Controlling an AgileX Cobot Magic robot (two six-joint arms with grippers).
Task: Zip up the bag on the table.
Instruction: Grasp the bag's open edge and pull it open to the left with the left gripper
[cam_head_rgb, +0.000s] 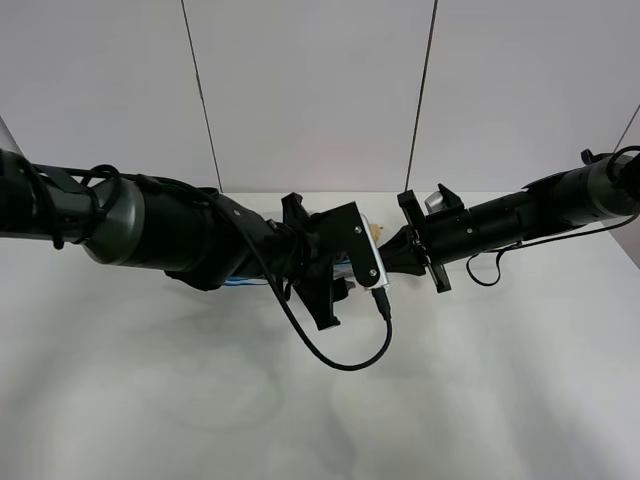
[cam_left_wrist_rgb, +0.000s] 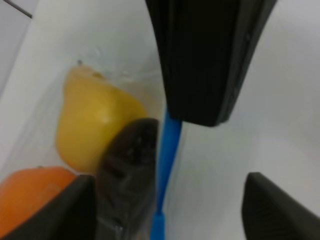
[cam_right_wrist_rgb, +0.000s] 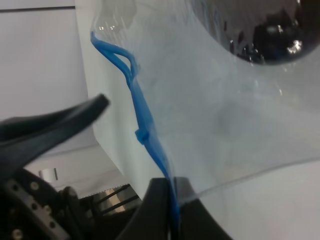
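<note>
The bag (cam_right_wrist_rgb: 225, 115) lies midway across the desk (cam_head_rgb: 480, 400), mostly hidden beneath the meeting arms; the right hand (cam_right_wrist_rgb: 171, 192) is pinched closed on one end of its blue zipper strip (cam_right_wrist_rgb: 141, 112), whose long axis runs away toward the left hand (cam_left_wrist_rgb: 167, 180), spread wide astride it, holding nothing; the surface is smooth white, pale wall panels behind.

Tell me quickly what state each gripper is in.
Left gripper: open, fingers apart on either side of the bag's blue zipper strip.
Right gripper: shut on the blue zipper strip.
</note>
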